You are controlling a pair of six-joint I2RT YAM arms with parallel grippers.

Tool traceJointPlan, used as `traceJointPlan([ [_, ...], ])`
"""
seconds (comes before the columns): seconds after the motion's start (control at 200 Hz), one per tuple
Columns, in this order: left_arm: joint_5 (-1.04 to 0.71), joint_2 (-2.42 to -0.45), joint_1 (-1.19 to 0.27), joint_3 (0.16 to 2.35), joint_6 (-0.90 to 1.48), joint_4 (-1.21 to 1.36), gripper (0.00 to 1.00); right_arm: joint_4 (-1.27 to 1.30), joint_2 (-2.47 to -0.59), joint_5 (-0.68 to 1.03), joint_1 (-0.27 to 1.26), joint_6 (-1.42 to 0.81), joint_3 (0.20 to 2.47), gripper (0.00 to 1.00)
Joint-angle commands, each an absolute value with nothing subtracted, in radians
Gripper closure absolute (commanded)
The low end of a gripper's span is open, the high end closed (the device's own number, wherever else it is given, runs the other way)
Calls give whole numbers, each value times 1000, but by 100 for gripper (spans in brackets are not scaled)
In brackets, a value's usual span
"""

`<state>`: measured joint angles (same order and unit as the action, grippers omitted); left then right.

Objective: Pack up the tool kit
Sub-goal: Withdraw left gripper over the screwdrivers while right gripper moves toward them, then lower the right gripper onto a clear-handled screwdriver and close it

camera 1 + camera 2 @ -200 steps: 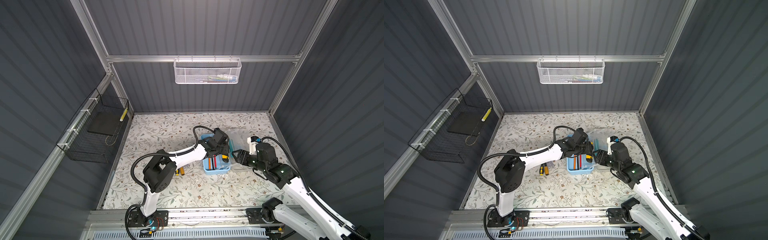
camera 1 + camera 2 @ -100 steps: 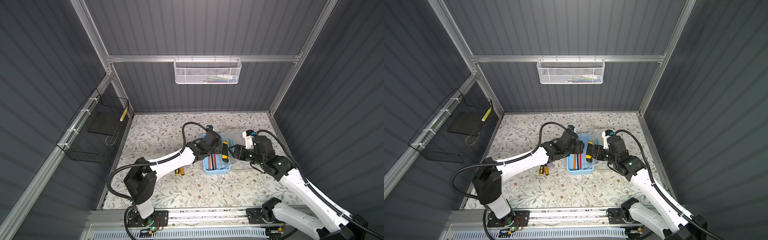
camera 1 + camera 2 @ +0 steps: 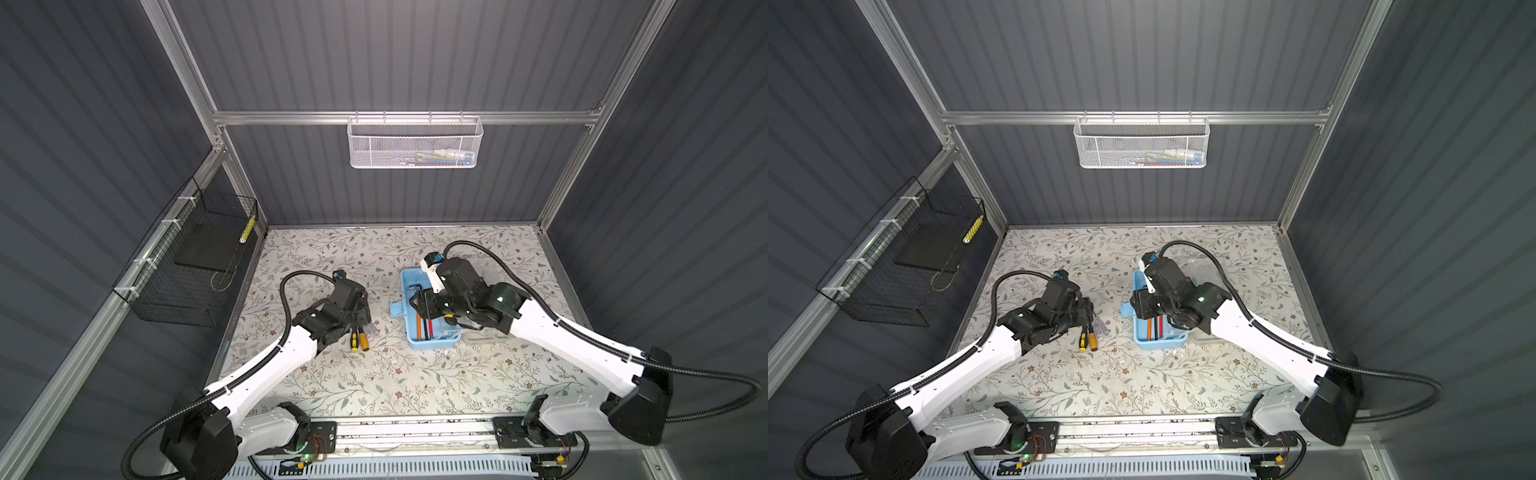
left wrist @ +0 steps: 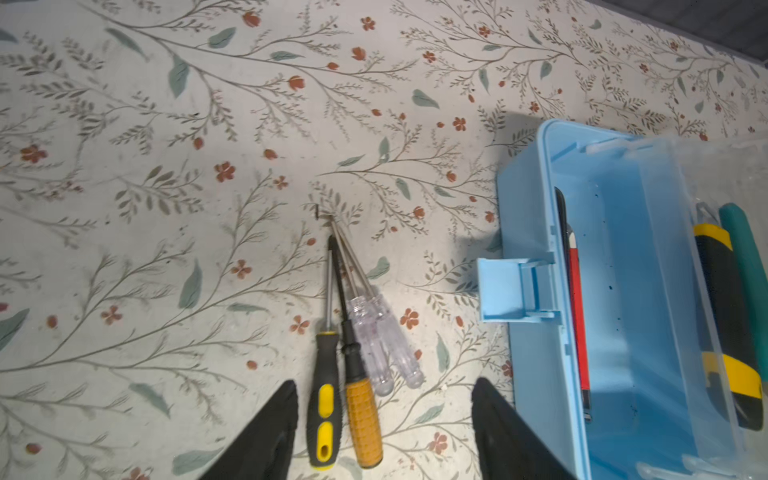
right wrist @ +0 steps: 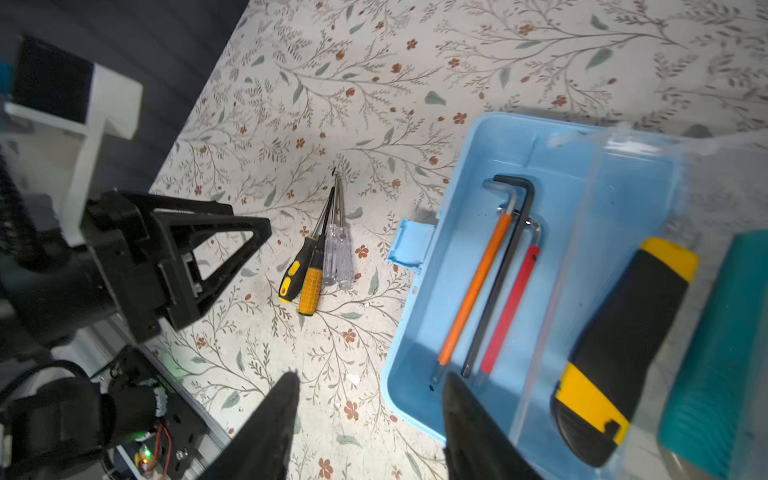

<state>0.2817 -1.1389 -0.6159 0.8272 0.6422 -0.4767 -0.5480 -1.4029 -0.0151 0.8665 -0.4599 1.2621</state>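
While the left gripper (image 4: 384, 384) hangs low over the floral tabletop (image 4: 166, 166) with its two black fingers spread wide and nothing caught between them, four tools lie side by side on the surface right beneath it: a yellow-black screwdriver (image 4: 324, 399), an orange-handled screwdriver (image 4: 362, 409) and two clear-handled screwdrivers (image 4: 388, 353), their shafts crossing and touching. In both top views they sit left of the frame's centre, near the light-blue box (image 3: 432, 343) but apart from it. The box stands open just right of centre with its latch toward the screwdrivers. The right gripper (image 5: 370, 376) hovers over the left part of the box, its fingers likewise parted and empty. Three hex keys (image 5: 496, 282), orange, black and red, lie parallel on the blue floor of the box. A clear tray (image 5: 582, 232) covering its other half carries a yellow-black utility knife (image 5: 623, 345), with a teal object (image 5: 715, 353) just beside it.
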Motion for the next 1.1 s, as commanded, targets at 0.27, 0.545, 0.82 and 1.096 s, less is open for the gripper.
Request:
traceJointPlan([
  [0.27, 142, -1071, -475, 686, 642, -545, 47, -598, -1674, -4, 969, -429, 1430, 55],
  [0.545, 86, -1112, -428, 641, 648, -424, 50, -575, -1880, 29, 979, -408, 1523, 60],
  [0.82, 54, -1185, -410, 620, 654, -344, 52, -583, -2041, 27, 978, -387, 1617, 61],
  [1.096, 34, -1201, -378, 601, 655, -300, 52, -611, -2132, 10, 979, -380, 1683, 68],
])
